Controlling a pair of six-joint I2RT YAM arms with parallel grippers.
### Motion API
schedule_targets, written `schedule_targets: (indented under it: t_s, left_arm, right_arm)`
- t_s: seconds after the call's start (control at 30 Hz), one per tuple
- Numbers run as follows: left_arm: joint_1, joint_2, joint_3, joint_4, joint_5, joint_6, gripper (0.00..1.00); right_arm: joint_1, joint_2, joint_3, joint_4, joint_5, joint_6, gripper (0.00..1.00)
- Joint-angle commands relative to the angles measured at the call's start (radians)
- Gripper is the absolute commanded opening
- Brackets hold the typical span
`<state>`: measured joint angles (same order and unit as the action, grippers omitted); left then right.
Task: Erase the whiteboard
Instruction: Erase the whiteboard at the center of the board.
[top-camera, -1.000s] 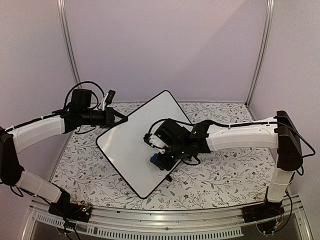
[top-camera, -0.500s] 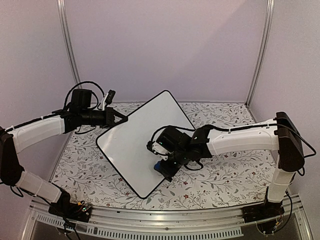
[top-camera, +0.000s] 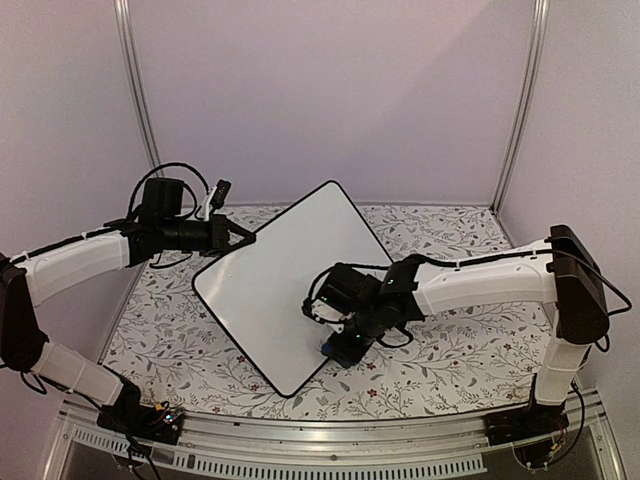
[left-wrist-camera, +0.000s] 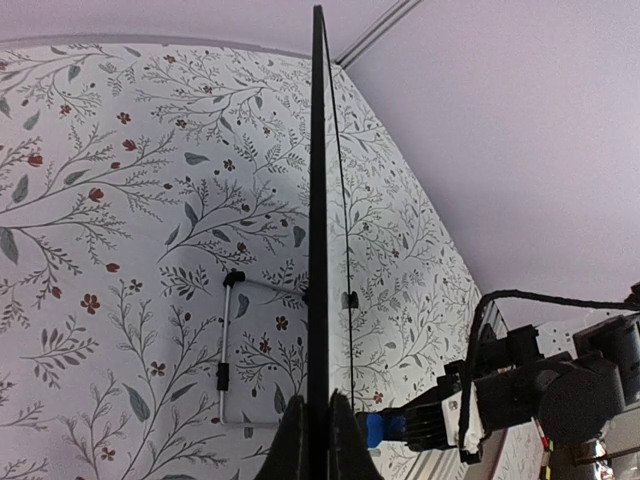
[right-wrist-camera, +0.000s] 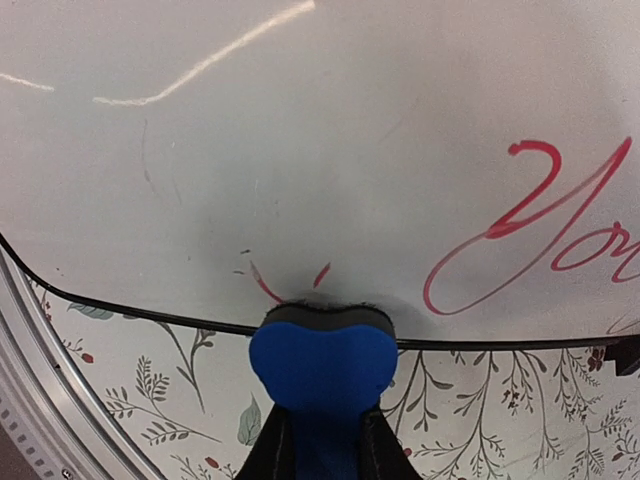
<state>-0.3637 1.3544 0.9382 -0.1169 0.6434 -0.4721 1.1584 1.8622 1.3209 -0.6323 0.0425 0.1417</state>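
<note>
Now the left gripper (left-wrist-camera: 318, 432) clamps the black-rimmed white whiteboard (top-camera: 265, 285); the right gripper (right-wrist-camera: 320, 432) grips a blue eraser block (right-wrist-camera: 322, 362) on its edge.

Red cursive marker handwriting (right-wrist-camera: 530, 235) on the whiteboard (right-wrist-camera: 300, 120), seen from the right wrist camera, appears to begin "Yo" before the frame's right edge cuts it off, the rest unreadable
</note>
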Motion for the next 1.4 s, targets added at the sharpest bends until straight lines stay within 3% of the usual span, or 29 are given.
schedule_targets:
  t_s: [0.0,0.4,0.63,1.37]
  left_arm:
    - [0.006,0.012,-0.006,-0.026,-0.050,0.023,0.00]
    - [0.007,-0.006,-0.009,-0.030,-0.095,0.025,0.00]
    - [0.012,-0.003,-0.010,-0.023,-0.082,0.022,0.00]
    - [0.023,-0.002,-0.012,-0.014,-0.062,0.014,0.00]
  right_arm:
    - [0.009,-0.017,0.017,-0.038,0.021,-0.002,0.07]
    - [0.011,-0.008,0.222,-0.004,0.070,-0.080,0.07]
    - [0.011,0.054,0.219,0.004,0.040,-0.112,0.07]
    - [0.011,0.122,0.164,-0.190,-0.030,-0.119,0.07]
